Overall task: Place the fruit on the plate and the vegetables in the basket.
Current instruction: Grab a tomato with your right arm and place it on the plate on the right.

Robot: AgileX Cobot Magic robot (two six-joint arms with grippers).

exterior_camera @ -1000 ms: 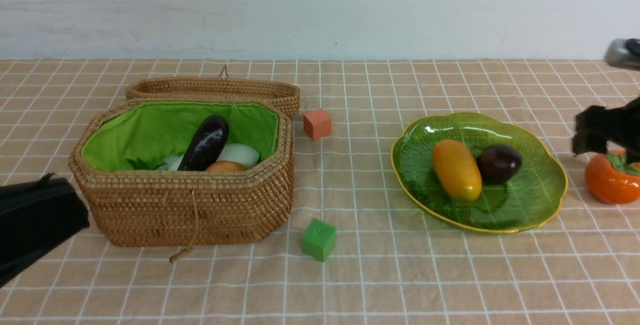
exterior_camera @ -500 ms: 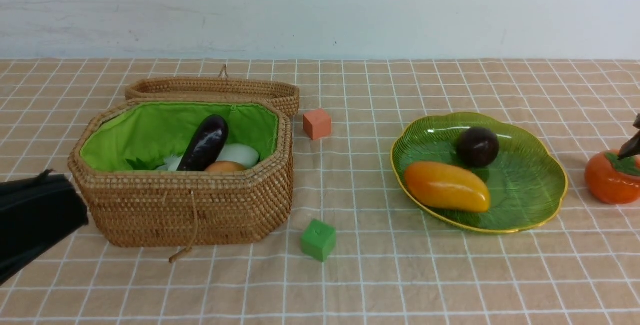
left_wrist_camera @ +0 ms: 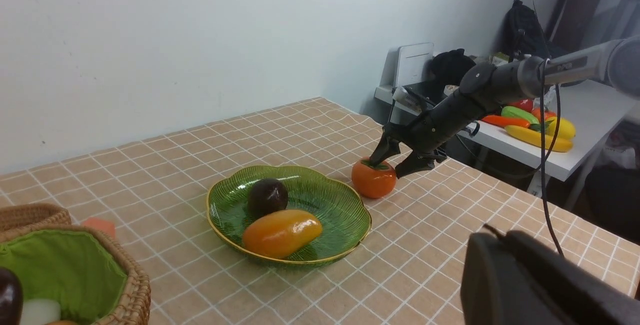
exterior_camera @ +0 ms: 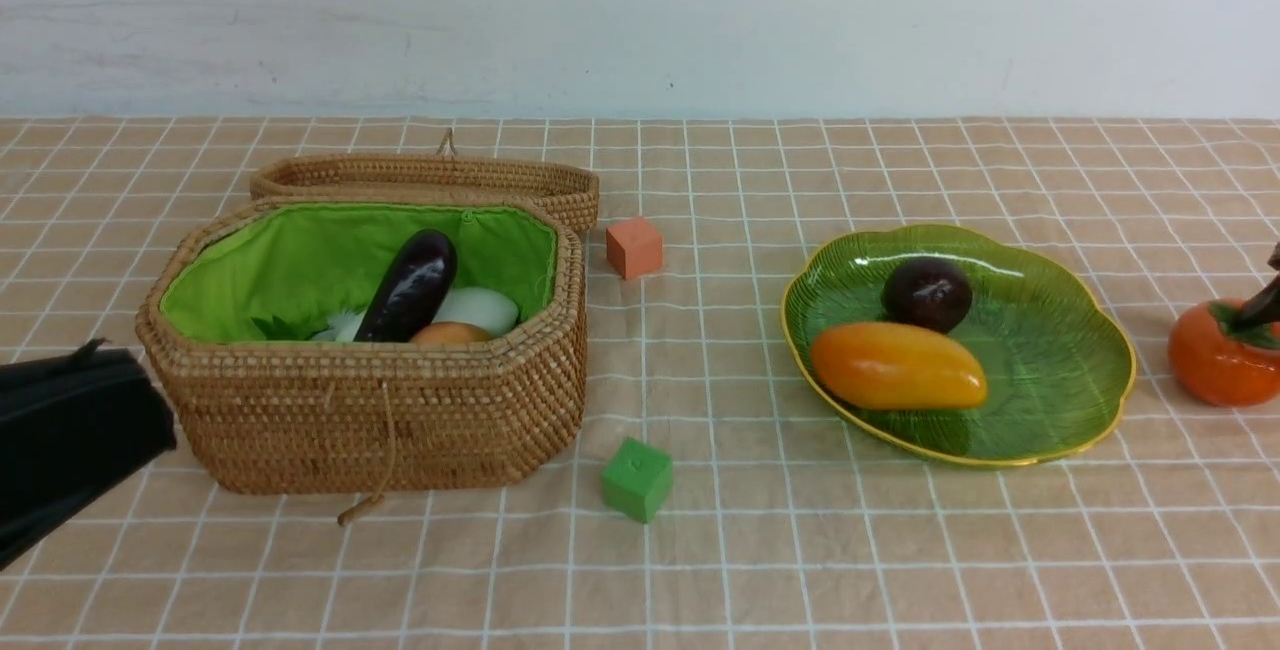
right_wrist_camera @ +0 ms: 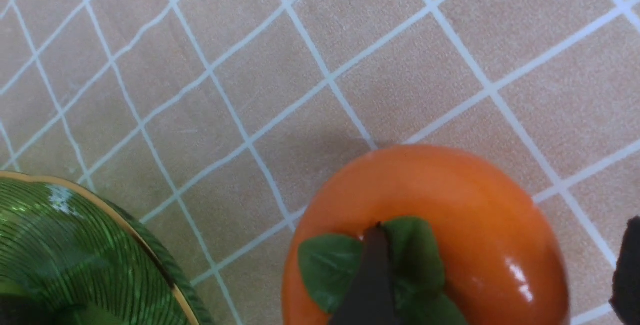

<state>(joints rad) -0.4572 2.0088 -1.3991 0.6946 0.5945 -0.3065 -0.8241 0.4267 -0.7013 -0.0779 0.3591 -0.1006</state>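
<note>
Right pincer [left_wrist_camera: 386,167], jaws wide, has come down over the persimmon [exterior_camera: 1215,360], one finger on its leaf cap. The fruit stands on the cloth just beside the plate [exterior_camera: 1060,410]. Mango [exterior_camera: 897,366] and mangosteen [exterior_camera: 927,293] have shifted within the plate. My left pincer [exterior_camera: 90,430] rests shut by the basket [exterior_camera: 380,420]. I judge one fruit remains.

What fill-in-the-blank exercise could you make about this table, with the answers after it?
The mango and the mangosteen lie on the ____.
The eggplant sits inside the ____.
The only fruit resting on the tablecloth is the ____.
Above that fruit, the right gripper holds its fingers ____.
Missing words: plate, basket, persimmon, open.
</note>
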